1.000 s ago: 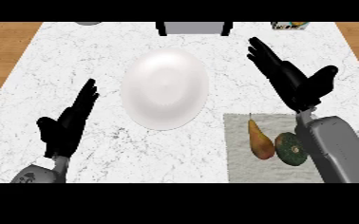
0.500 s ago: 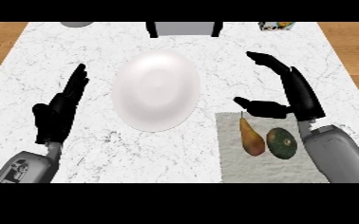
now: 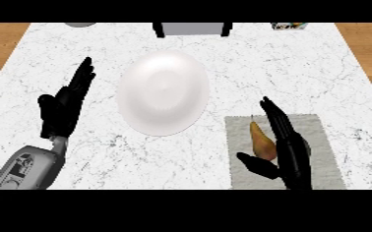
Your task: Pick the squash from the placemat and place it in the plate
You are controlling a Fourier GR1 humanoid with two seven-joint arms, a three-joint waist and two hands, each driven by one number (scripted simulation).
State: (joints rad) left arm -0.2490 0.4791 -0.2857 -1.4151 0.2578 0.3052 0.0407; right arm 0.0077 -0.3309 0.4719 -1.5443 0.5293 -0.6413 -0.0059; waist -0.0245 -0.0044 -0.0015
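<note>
A white plate lies at the middle of the marble counter. At the near right is a grey placemat with a tan, pear-shaped fruit on its left half. My right hand is open over the placemat, just right of that fruit, fingers straight and pointing away, thumb out to the left. It covers the spot where the dark green round squash lay, so the squash is hidden. My left hand rests open at the left, fingers up, apart from the plate.
A grey appliance stands at the counter's far edge, with a small box to its right and a grey round thing at the far left. Wood floor shows past both side edges.
My right hand has come back and down from beyond the placemat to over its middle, now covering the green squash. The left hand has barely moved.
</note>
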